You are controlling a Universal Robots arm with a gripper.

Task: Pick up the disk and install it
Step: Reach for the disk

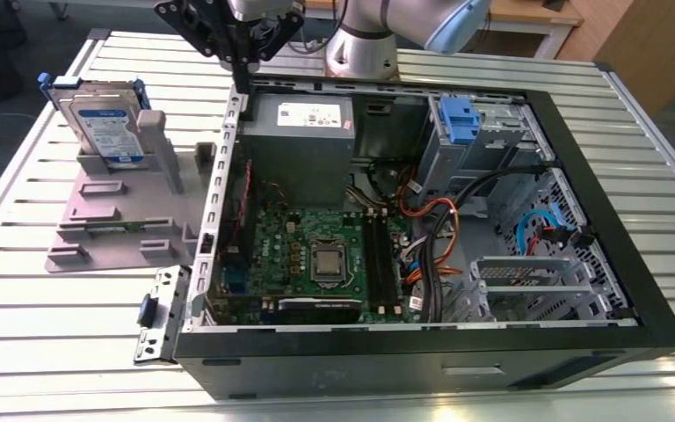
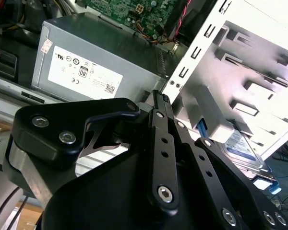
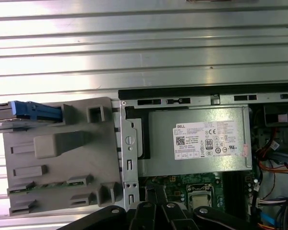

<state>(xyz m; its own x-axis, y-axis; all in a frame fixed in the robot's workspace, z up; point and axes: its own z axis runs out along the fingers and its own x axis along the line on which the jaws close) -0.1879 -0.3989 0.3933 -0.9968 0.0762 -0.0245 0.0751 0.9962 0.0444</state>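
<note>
1 disk (image 1: pixel 103 127) is held upright in the grey stand (image 1: pixel 127 220) on the bench (image 1: pixel 32 316), below the tool (image 1: pixel 246 54) and apart from it. The tool is positioned above the computer case (image 1: pixel 572 132) wall, nearest the power supply (image 1: pixel 302 141). It is closed, with nothing in it.

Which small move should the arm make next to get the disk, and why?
Probably shift the gripper toward the exterior view's left, until it is above the disk. The disk stands upright in the grey stand, outside the computer case, not yet grasped, while the gripper hangs over the case's wall beside the stand.
</note>
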